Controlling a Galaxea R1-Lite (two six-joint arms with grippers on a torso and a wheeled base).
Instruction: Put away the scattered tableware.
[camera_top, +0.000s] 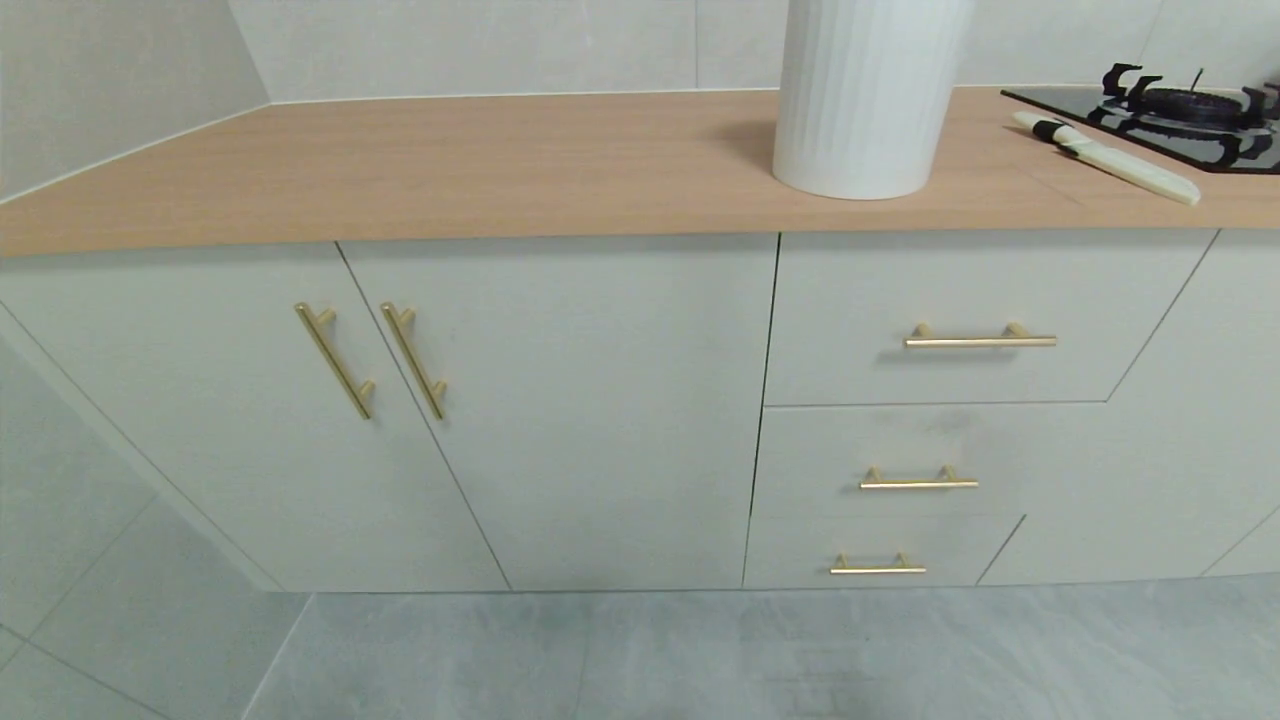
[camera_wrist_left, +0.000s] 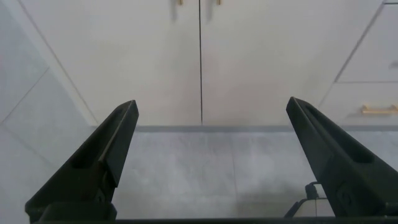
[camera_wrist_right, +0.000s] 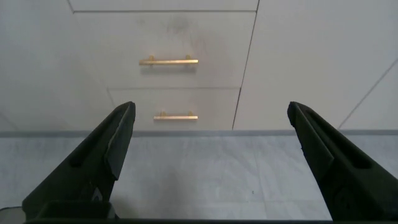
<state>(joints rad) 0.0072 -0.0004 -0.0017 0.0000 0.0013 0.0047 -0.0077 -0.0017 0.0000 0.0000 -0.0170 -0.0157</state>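
**Inspector:** Head view first. Where is the tableware?

**Assessor:** One knife lies flat on the counter, at its right end. It is just beside the hob and near a tall white ribbed holder.

**Inspector:** Handling?

**Assessor:** In my judgement it is light, stiff and smooth, so it is likely to slip. It is pale with a black band, and I cannot tell which end is the handle. It lies low on the board, so I would pinch it across its narrow width near the middle. The holder looks the likely place for it.

**Inspector:** Surface and room?

**Assessor:** The counter is level wood-tone laminate against a tiled wall. Below it are two doors and three drawers, all closed.

**Inspector:** Left wrist view?

**Assessor:** The left gripper has its jaws wide apart with nothing between them. It sits low, facing the doors and the grey floor.

**Inspector:** Right wrist view?

**Assessor:** The right gripper also has its jaws apart and empty. It faces the lower drawers, well below the knife.
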